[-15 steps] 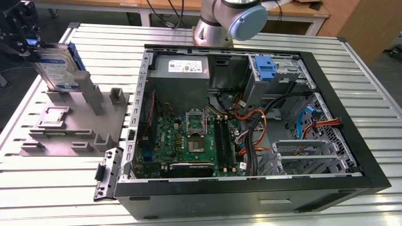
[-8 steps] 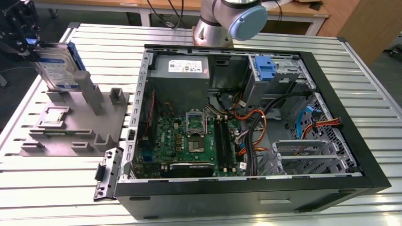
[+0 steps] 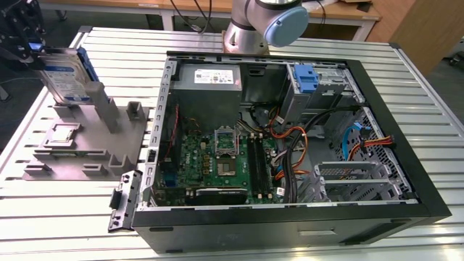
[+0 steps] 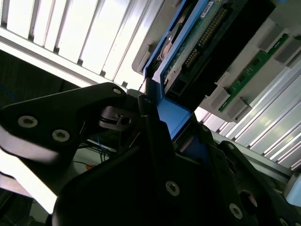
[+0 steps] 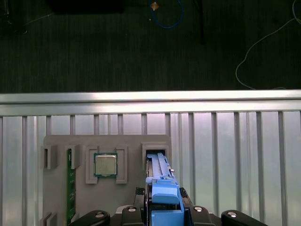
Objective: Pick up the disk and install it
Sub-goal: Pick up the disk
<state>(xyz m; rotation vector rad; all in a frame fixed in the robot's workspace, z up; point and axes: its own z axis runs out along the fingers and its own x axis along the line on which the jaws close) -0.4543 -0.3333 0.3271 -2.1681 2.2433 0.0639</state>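
The disk (image 3: 64, 76) stands upright on edge over the grey fixture (image 3: 87, 147) at the exterior view's left, silver with a white and blue label and a blue rail. My black gripper (image 3: 38, 50) is at its upper end, shut on it. In the first wrist view the disk's blue rail (image 5: 162, 188) runs from between my fingers down to a slot (image 5: 155, 153) in the fixture. The second wrist view shows the disk's underside (image 4: 197, 37) with its circuit board, and my gripper (image 4: 157, 117) clamped on the blue rail.
The open computer case (image 3: 427, 206) lies to the exterior view's right, with the motherboard (image 3: 217, 163), grey power-supply box (image 3: 210, 76), blue latch piece (image 3: 308, 79) and a metal drive cage (image 3: 355, 179). The fixture also holds a processor chip (image 5: 106, 165) and a green memory stick (image 5: 70, 183). The table edge (image 5: 150, 96) borders dark floor.
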